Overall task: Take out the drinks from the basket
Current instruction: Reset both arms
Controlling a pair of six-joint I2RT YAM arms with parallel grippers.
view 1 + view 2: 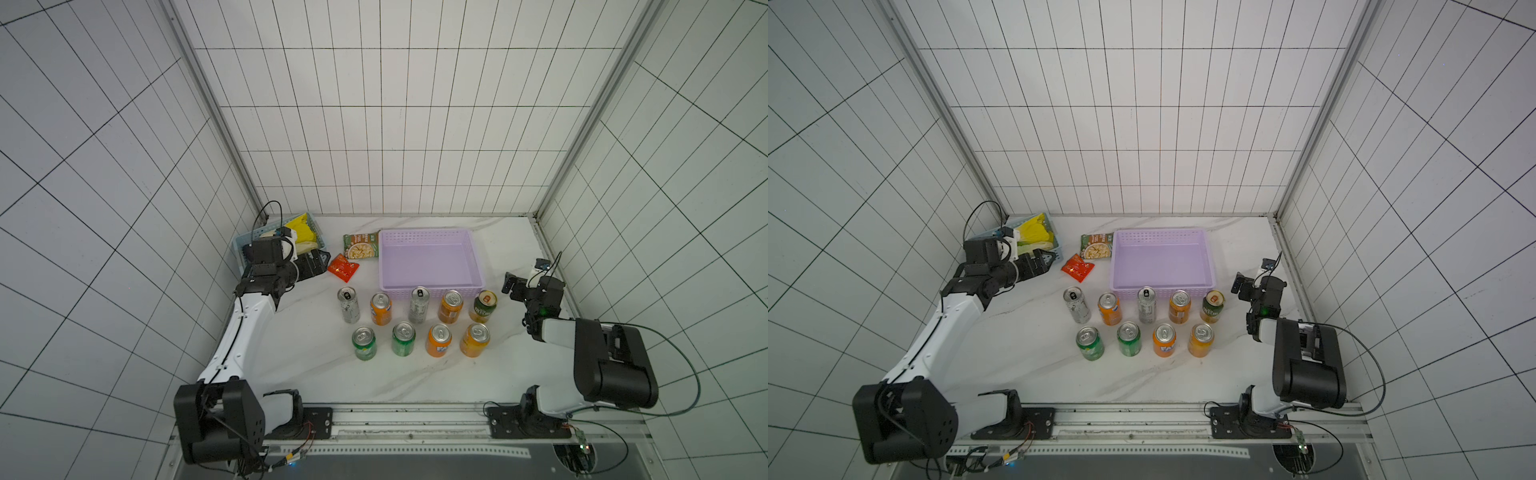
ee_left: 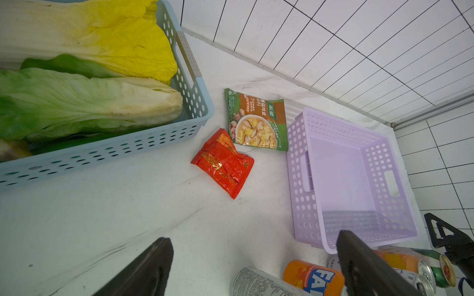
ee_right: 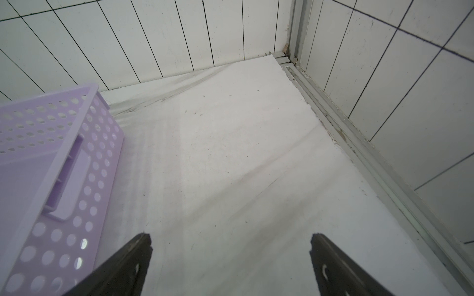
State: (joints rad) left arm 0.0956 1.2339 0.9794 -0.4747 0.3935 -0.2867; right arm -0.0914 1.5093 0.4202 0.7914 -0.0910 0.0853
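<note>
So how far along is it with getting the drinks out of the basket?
Looks finished: the lilac basket is empty and all nine drinks stand on the table before it. Nothing in hand: left fingers and right fingers are open, empty. Nothing left.

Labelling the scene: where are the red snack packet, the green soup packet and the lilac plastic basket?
Red crinkled snack packet [image 2: 222,162]: left wrist view, wrapper's middle.
Green soup packet [image 1: 360,250]: in a top view, printed bowl.
Lilac perforated plastic basket [image 1: 1160,236]: in a top view, far lattice wall.
</note>
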